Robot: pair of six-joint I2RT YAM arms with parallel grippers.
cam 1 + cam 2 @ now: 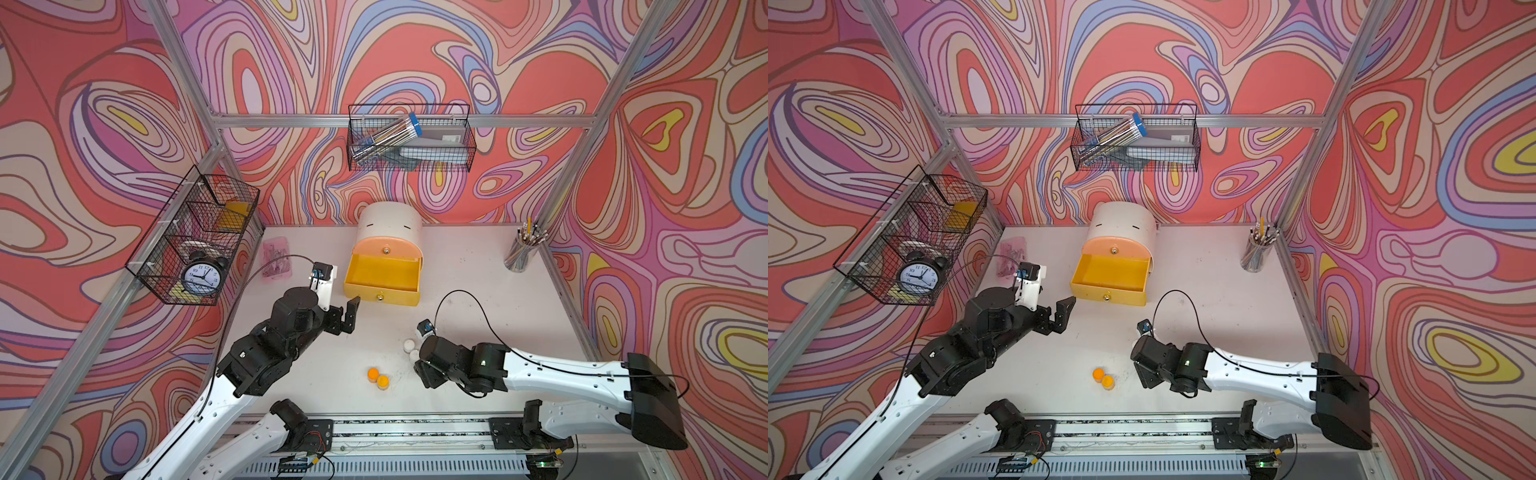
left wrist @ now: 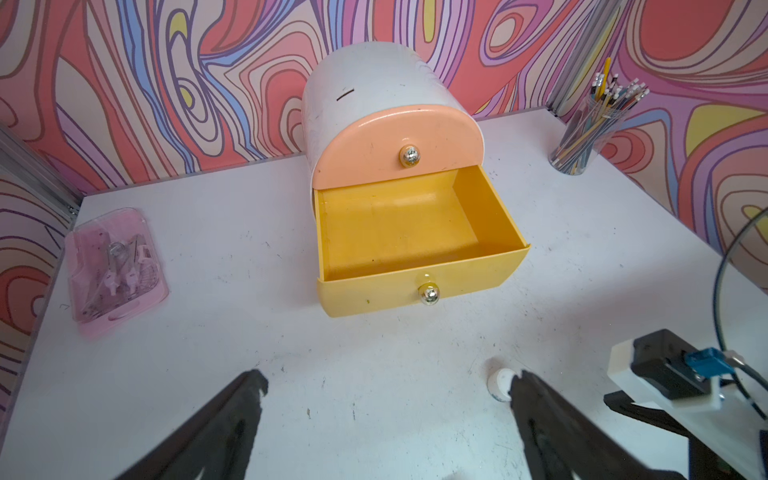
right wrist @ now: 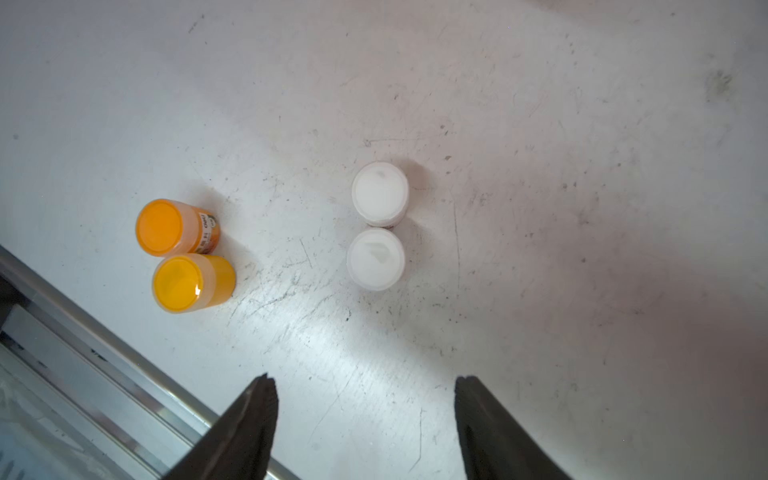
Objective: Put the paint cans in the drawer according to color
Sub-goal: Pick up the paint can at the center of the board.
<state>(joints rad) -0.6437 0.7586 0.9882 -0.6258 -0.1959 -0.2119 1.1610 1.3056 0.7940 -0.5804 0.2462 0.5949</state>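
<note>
Right hand point(image 3: 365, 399), left hand point(image 2: 388, 382) both parted, orange cans point(image 3: 160, 226) near front edge point(image 3: 104, 345), drawer point(image 2: 374, 291) out

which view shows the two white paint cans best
The right wrist view: both white paint cans show whole from above. A top view shows them partly behind the right arm; the left wrist view catches only one.

**White Arms, Black Joints**

The left arm point(image 1: 197, 419) and right arm point(image 1: 561, 374) wear white shells with black joint housings. A thin black cable point(image 1: 457, 291) loops along each. The left claw point(image 2: 388, 376) and right claw point(image 3: 365, 380) are black, tapered.
</note>
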